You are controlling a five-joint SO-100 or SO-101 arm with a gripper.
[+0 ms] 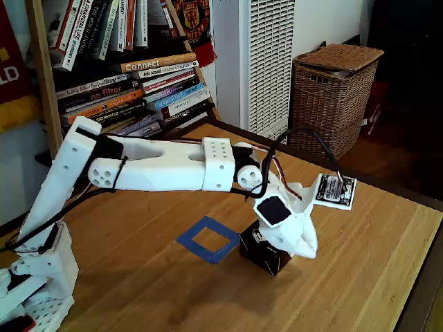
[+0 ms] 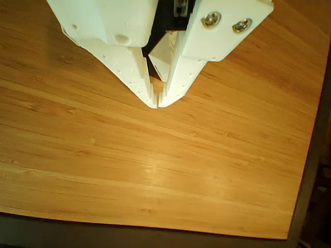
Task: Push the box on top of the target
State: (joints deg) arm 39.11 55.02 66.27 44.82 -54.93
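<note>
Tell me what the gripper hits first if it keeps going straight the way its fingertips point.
Most likely the bare wooden table: in the other view the shut gripper points down at plain wood with nothing between, though depth is unclear.

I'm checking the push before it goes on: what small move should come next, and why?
Probably a short sideways push toward the left of the fixed view. The box sits just right of the target, barely touching its near corner, and the pincer, tips closed, is down on the box's far side.

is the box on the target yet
No. In the fixed view the box sits beside the target, touching its right corner; the blue outline is unoccupied.
</note>
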